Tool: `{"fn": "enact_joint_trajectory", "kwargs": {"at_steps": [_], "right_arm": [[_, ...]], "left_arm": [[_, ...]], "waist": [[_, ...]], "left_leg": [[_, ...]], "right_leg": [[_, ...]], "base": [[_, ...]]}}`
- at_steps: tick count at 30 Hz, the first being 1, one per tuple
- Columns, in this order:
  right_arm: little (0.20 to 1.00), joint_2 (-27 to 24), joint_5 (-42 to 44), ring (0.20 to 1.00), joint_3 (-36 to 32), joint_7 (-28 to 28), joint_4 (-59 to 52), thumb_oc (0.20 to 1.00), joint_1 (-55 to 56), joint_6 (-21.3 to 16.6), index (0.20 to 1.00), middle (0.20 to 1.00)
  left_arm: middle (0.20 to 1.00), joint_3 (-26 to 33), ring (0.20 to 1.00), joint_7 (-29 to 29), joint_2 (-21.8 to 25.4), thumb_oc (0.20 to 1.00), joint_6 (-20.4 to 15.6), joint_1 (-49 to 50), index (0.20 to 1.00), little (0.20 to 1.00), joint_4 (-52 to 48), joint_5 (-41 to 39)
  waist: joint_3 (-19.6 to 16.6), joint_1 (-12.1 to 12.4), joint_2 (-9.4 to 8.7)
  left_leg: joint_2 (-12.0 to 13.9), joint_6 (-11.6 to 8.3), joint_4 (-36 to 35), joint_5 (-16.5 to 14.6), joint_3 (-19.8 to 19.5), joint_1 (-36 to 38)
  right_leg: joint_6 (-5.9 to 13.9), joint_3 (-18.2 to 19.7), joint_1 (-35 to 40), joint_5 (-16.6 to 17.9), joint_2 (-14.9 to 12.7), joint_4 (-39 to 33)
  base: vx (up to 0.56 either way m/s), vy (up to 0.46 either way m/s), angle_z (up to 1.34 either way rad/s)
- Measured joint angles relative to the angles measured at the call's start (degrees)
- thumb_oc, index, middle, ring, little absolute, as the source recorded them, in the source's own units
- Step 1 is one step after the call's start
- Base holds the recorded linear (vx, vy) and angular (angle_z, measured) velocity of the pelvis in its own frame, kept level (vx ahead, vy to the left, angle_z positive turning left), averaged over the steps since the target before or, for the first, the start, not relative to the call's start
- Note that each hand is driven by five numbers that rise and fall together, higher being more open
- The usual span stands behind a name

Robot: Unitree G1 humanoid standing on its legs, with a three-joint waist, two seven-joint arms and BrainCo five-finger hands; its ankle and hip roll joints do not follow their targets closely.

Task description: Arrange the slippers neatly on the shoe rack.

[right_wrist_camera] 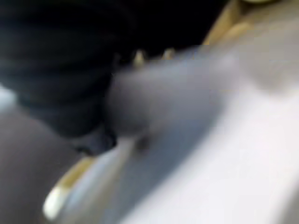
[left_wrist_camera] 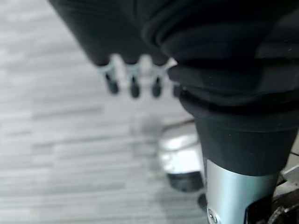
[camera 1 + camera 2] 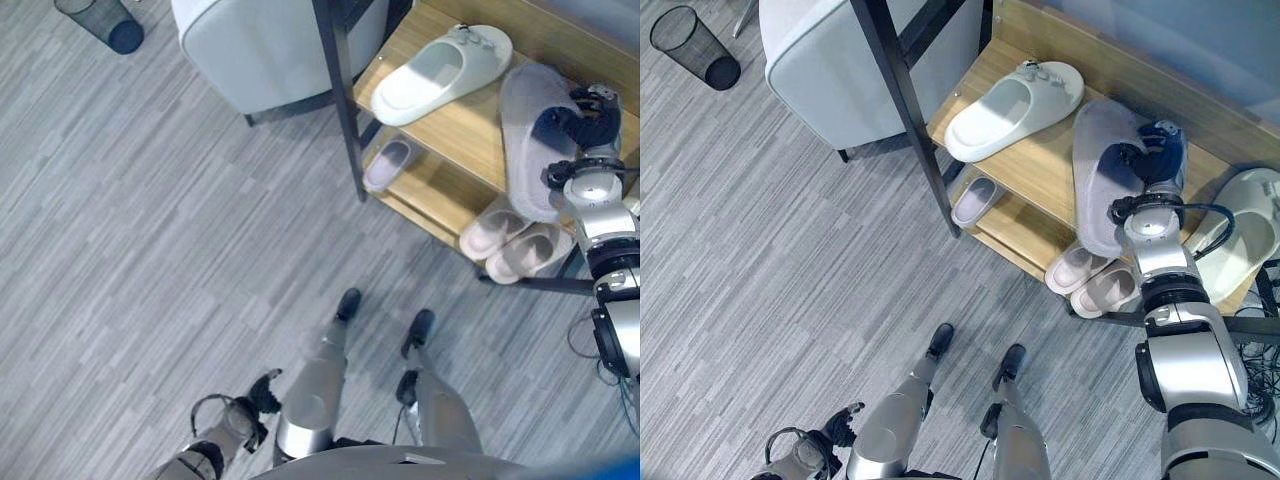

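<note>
From the head cameras I see my right hand (image 3: 1152, 150) on the grey fuzzy slipper (image 3: 1102, 175) atop the wooden shoe rack (image 3: 455, 125), beside a pale green moulded slipper (image 3: 440, 72); whether its fingers grip, I cannot tell; left wrist camera: my left hand (image 2: 140, 56) hangs over the grey plank floor (image 2: 56, 140), fingers (image 2: 133, 84) straight and apart.
</note>
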Motion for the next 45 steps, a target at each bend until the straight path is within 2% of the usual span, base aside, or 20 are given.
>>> {"fn": "enact_joint_trajectory", "kwargs": {"at_steps": [3, 5, 8, 9, 11, 13, 18, 21, 25, 29, 32, 35, 37, 38, 39, 41, 42, 43, 44, 45], "right_arm": [[0.2, 0.4, -2.2, 0.2, -4.6, -1.2, -8.2, 0.2, 7.2, -0.2, 0.2, 0.2], [0.2, 1.5, -1.4, 0.2, -10.8, -2.4, -13.0, 0.2, 11.2, -0.2, 0.2, 0.2], [0.2, 3.2, -0.8, 0.2, -17.0, -5.2, -24.9, 0.2, 20.0, -2.2, 0.2, 0.2], [0.2, 3.3, -1.0, 0.2, -17.3, -5.2, -26.2, 0.2, 23.5, -2.8, 0.2, 0.2], [0.2, 4.6, -2.0, 0.2, -18.5, -3.9, -33.1, 0.2, 30.6, -2.7, 0.2, 0.2], [0.2, 8.4, -2.8, 0.2, -16.8, -1.4, -36.6, 0.2, 35.6, -3.0, 0.2, 0.2], [0.2, 16.6, -1.6, 0.2, -14.4, 5.1, -42.7, 0.2, 44.5, -4.1, 0.2, 0.2], [0.2, 15.9, -1.7, 0.2, -8.4, 10.4, -44.5, 0.2, 47.0, -4.0, 0.2, 0.2], [0.2, 15.8, -2.5, 0.2, -2.0, 13.8, -46.4, 0.2, 45.9, -3.7, 0.2, 0.2], [0.2, 15.8, -4.4, 0.2, -0.3, 16.1, -48.7, 0.2, 46.9, -3.8, 0.2, 0.2], [0.2, 14.9, -5.2, 0.2, 1.5, 18.1, -48.7, 0.2, 49.3, -3.8, 0.2, 0.2], [0.2, 13.3, -7.8, 0.2, 5.7, 20.1, -46.7, 0.2, 51.5, -3.9, 0.2, 0.2], [0.2, 13.5, -8.7, 0.2, 6.9, 21.2, -42.3, 0.2, 52.6, -4.3, 0.2, 0.2], [0.2, 13.7, -8.5, 0.2, 7.6, 21.2, -33.8, 0.2, 50.6, -4.0, 0.2, 0.2], [0.2, 13.5, -8.4, 0.2, 7.5, 21.0, -31.7, 0.2, 50.0, -3.5, 0.2, 0.2], [0.2, 13.5, -8.2, 0.2, 6.8, 20.3, -27.6, 0.2, 50.2, -2.7, 0.2, 0.2], [0.2, 13.4, -8.2, 0.2, 6.9, 20.3, -27.4, 0.2, 51.2, -2.2, 0.2, 0.2], [0.2, 13.6, -8.1, 0.2, 7.4, 20.2, -24.2, 0.2, 49.6, -2.5, 0.2, 0.2], [0.2, 13.6, -8.1, 0.2, 7.9, 20.1, -22.1, 0.2, 48.7, -2.4, 0.2, 0.2], [0.2, 13.5, -8.0, 0.2, 7.9, 20.0, -21.1, 0.2, 48.1, -2.4, 0.2, 0.2]], "left_arm": [[1.0, 0.0, 1.0, 0.3, 0.1, 1.0, 0.1, -0.3, 1.0, 1.0, -0.4, 0.0], [1.0, -0.1, 1.0, 0.3, 0.2, 1.0, 0.2, -0.3, 1.0, 1.0, -1.4, 0.0], [1.0, 0.7, 1.0, 0.3, 0.7, 1.0, 0.4, 0.1, 1.0, 1.0, -1.3, 0.0], [1.0, 2.0, 1.0, 0.1, 0.8, 1.0, 0.4, 0.5, 1.0, 1.0, -0.9, 0.0], [1.0, 3.4, 1.0, 0.0, 0.4, 1.0, 0.5, 0.7, 1.0, 1.0, 0.3, 0.0], [1.0, 4.9, 1.0, -0.1, -0.4, 1.0, 1.2, 1.2, 1.0, 1.0, 1.9, 0.1], [1.0, 6.1, 1.0, -1.0, -0.6, 1.0, 1.5, 1.7, 1.0, 1.0, 3.2, 0.2], [1.0, 8.0, 1.0, -1.6, -0.4, 1.0, 1.5, 3.1, 1.0, 1.0, 3.7, 0.2], [1.0, 8.9, 1.0, -2.2, -0.2, 1.0, 1.6, 4.1, 1.0, 1.0, 4.9, 0.2], [1.0, 9.3, 1.0, -2.1, -0.2, 1.0, 1.6, 4.7, 1.0, 1.0, 5.1, 0.2], [1.0, 9.5, 1.0, -2.0, -0.2, 1.0, 1.6, 5.0, 1.0, 1.0, 5.1, 0.2], [1.0, 9.4, 1.0, -1.9, -0.4, 1.0, 1.6, 5.1, 1.0, 1.0, 5.4, 0.1], [1.0, 9.5, 1.0, -1.8, -0.4, 1.0, 1.5, 5.2, 1.0, 1.0, 5.4, 0.1], [1.0, 9.3, 1.0, -1.6, -1.0, 1.0, 1.6, 4.3, 1.0, 1.0, 6.3, -0.4], [1.0, 9.4, 1.0, -1.5, -1.3, 1.0, 1.6, 3.8, 1.0, 1.0, 7.3, -0.5], [1.0, 8.8, 1.0, -1.4, -1.9, 1.0, 1.7, 2.7, 1.0, 1.0, 8.1, -0.7], [1.0, 9.1, 1.0, -1.0, -2.2, 1.0, 1.5, 2.9, 1.0, 1.0, 7.9, -1.3], [1.0, 9.1, 1.0, -0.5, -2.5, 1.0, 1.3, 2.5, 1.0, 1.0, 7.0, -1.7], [1.0, 9.2, 1.0, 0.0, -2.7, 1.0, 1.1, 2.4, 1.0, 1.0, 6.5, -2.4], [1.0, 9.4, 1.0, 0.3, -2.7, 1.0, 1.1, 2.4, 1.0, 1.0, 5.8, -2.8]], "waist": [[0.3, -0.2, -0.52], [0.4, -0.3, -0.73], [0.9, -1.8, -1.69], [1.3, -3.2, -2.54], [1.4, -4.0, -3.16], [1.5, -5.4, -4.7], [0.8, -7.7, -6.01], [0.0, -8.4, -6.98], [-3.3, -7.9, -8.34], [-5.2, -7.2, -8.96], [-5.8, -7.4, -8.93], [-5.5, -8.9, -8.04], [-5.2, -8.9, -7.69], [-4.1, -9.6, -7.17], [-3.4, -9.9, -6.29], [-2.6, -11.2, -4.91], [-2.4, -11.3, -5.14], [-1.2, -11.2, -3.68], [-0.4, -11.0, -3.03], [0.3, -11.0, -2.74]], "left_leg": [[-0.1, 0.02, 0.2, 0.0, -0.1, -0.1], [-0.1, 0.01, 0.2, 0.0, -0.1, -0.1], [-0.3, 0.04, 0.2, 0.0, 0.1, -0.1], [-0.3, 0.03, 0.3, 0.0, 0.3, 0.0], [-0.4, 0.17, 0.5, -0.1, 0.4, 0.1], [-0.4, 0.53, 1.2, -0.7, 1.6, 0.5], [-1.1, 0.83, 3.4, -2.2, 3.2, 0.7], [-1.6, 1.49, 5.0, -3.1, 3.8, 1.7], [-2.4, 2.31, 6.0, -3.8, 4.7, 1.6], [-3.4, 2.52, 6.0, -3.8, 4.6, 1.5], [-4.1, 4.05, 7.5, -4.8, 4.7, 1.6], [-3.9, 5.7, 8.9, -5.5, 5.5, 2.0], [-2.6, 6.29, 7.5, -5.1, 6.6, 2.7], [-1.1, 7.44, 5.9, -4.3, 7.0, 3.5], [-1.0, 6.41, 5.7, -3.3, 6.9, 3.5], [-1.1, 5.7, 5.1, -4.2, 5.1, 3.4], [-2.1, 5.34, 3.4, -3.8, 4.5, 4.0], [-1.6, 4.91, 3.3, -4.1, 2.1, 3.0], [-0.7, 3.66, 4.8, -5.1, 1.8, 2.0], [-0.4, 2.2, 7.8, -6.3, 2.0, 0.8]], "right_leg": [[-0.03, -0.1, 0.0, 0.0, 0.0, 0.0], [-0.02, -0.1, 0.0, 0.0, -0.1, 0.0], [-0.06, 0.2, 0.0, 0.1, -0.2, 0.0], [0.02, 0.4, 0.0, 0.2, -0.2, 0.0], [0.04, 0.5, 0.2, 0.2, -0.3, 0.0], [0.04, 1.4, 0.4, 0.4, -0.3, 0.0], [0.52, 2.9, 0.9, 0.7, -0.9, 0.0], [0.73, 3.7, 2.3, 0.8, -1.3, 0.0], [0.94, 4.6, 2.3, 0.9, -2.2, 0.2], [1.37, 4.5, 2.3, 0.7, -3.4, 0.9], [2.81, 4.5, 1.2, -1.6, -4.6, 5.3], [4.69, 6.0, -2.7, -3.2, -5.5, 14.2], [5.02, 6.0, -4.5, -3.5, -4.6, 14.8], [5.4, 7.7, -5.9, -3.5, -1.8, 11.5], [6.12, 8.1, -5.9, -3.1, -0.6, 10.0], [6.34, 12.1, -5.1, -2.8, 1.1, 8.4], [5.61, 12.5, -3.9, -2.3, 0.9, 7.1], [2.99, 12.9, -3.3, -0.9, 2.1, 5.7], [2.14, 10.6, -3.2, -1.3, 2.6, 5.8], [-0.07, 7.9, -2.6, -1.4, 2.5, 5.7]], "base": [[-0.01, 0.023, 0.02], [-0.01, 0.038, 0.0], [0.0, 0.021, -0.04], [0.01, 0.036, -0.04], [0.0, 0.019, -0.02], [0.0, 0.048, -0.23], [0.0, 0.078, -0.15], [0.0, 0.062, -0.14], [0.0, 0.055, -0.06], [0.02, 0.035, 0.1], [0.0, 0.067, 0.11], [0.02, -0.026, -0.11], [0.06, -0.161, -0.49], [0.09, -0.168, -0.51], [0.12, -0.175, -0.27], [0.05, -0.137, 0.46], [0.05, -0.173, 0.87], [0.04, -0.112, 0.83], [0.04, -0.096, 0.82], [0.0, -0.026, 0.74]]}}
